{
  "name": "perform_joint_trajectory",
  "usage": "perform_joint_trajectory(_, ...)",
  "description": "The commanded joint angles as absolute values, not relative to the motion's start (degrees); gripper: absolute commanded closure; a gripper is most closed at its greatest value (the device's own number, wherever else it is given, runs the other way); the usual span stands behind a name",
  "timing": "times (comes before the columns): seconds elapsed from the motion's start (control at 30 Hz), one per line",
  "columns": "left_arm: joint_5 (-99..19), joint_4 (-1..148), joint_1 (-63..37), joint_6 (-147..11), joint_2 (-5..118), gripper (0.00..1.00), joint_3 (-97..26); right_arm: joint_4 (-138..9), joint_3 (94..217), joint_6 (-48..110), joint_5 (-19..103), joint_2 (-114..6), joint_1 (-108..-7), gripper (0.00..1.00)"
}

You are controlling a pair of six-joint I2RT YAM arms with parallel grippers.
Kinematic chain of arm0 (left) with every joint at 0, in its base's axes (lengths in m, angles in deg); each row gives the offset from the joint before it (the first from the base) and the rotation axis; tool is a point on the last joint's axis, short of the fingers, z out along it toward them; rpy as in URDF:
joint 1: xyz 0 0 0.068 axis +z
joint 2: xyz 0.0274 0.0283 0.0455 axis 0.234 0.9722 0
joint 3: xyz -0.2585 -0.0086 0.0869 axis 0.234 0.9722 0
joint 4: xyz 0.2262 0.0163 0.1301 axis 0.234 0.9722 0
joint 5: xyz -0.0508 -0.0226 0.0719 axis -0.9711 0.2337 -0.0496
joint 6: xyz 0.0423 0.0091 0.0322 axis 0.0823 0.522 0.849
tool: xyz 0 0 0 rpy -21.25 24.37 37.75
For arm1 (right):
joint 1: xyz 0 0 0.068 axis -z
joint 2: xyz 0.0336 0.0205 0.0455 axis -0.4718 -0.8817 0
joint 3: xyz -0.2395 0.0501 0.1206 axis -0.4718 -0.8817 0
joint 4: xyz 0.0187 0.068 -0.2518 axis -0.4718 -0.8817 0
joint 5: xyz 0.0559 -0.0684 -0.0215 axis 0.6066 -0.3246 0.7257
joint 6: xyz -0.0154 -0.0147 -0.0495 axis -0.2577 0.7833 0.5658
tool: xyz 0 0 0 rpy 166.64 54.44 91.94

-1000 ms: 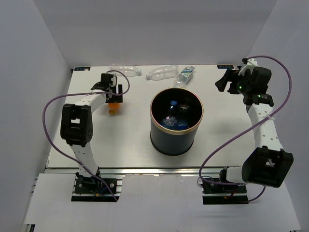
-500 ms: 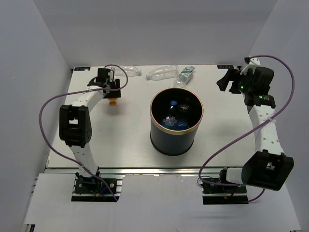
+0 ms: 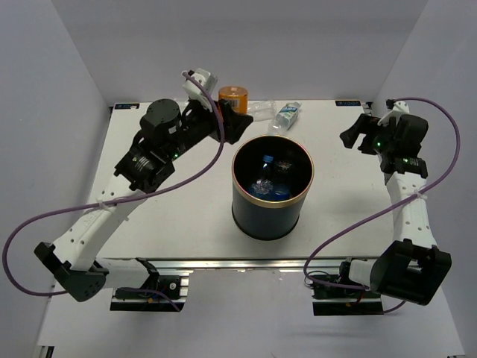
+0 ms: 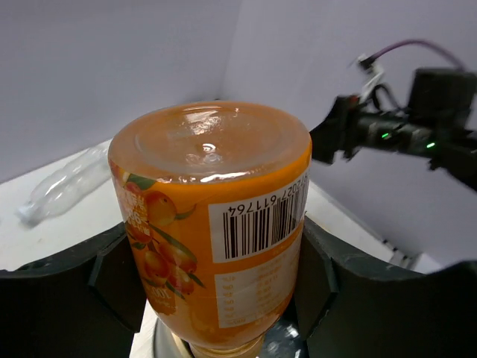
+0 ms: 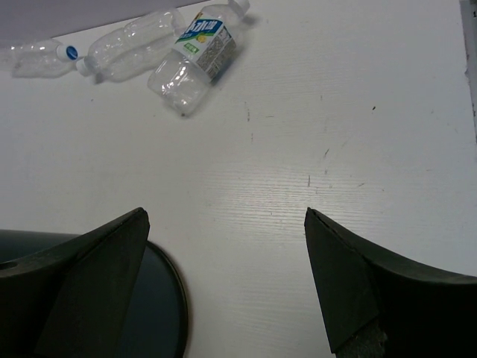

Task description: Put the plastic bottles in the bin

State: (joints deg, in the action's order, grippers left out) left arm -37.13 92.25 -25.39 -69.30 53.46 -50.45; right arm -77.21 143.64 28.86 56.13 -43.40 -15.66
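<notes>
My left gripper [image 3: 230,112] is shut on the short orange bottle [image 3: 232,96] and holds it upside down in the air, just behind the back-left rim of the dark bin [image 3: 308,195]. In the left wrist view the orange bottle [image 4: 212,216] fills the space between my fingers [image 4: 71,298]. Several crushed bottles lie inside the bin. A green-white label bottle [image 3: 287,114] and a clear bottle [image 3: 261,110] lie at the table's back edge. My right gripper [image 3: 356,135] is open and empty, right of the bin. Its wrist view shows the green-white bottle [image 5: 195,54] and two clear bottles [image 5: 127,43].
The bin's rim [image 5: 177,298] shows at the lower left of the right wrist view. White walls close off the back and both sides of the table [image 3: 186,216]. Purple cables loop off both arms.
My left arm has lifted the orange bottle off the table's left side and swung it up and right to the bin's back-left rim. My right gripper shifted slightly right.
</notes>
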Motion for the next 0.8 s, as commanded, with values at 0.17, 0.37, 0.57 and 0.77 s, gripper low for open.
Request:
perform_joint_trajectory(0.17,-28.2,100.0,-40.6,-65.1,65.1,0.82,-59.9,-73.8,146.0,28.2,59.3,-43.6,-14.6,0.11)
perform_joint_trajectory(0.37,-24.0,97.9,-43.8,-66.2,63.8,0.66,-53.5,-71.1,153.1,22.8,63.0,-51.2,-13.7,0.11)
perform_joint_trajectory(0.57,-21.4,99.9,-44.0,-66.8,64.4,0.27,-53.0,-69.0,164.6,17.6,63.6,-66.2,-15.4,0.11)
perform_joint_trajectory(0.77,-19.5,102.2,-44.0,-65.7,65.8,0.02,-57.6,-71.0,175.5,16.8,59.6,-80.1,-20.8,0.11)
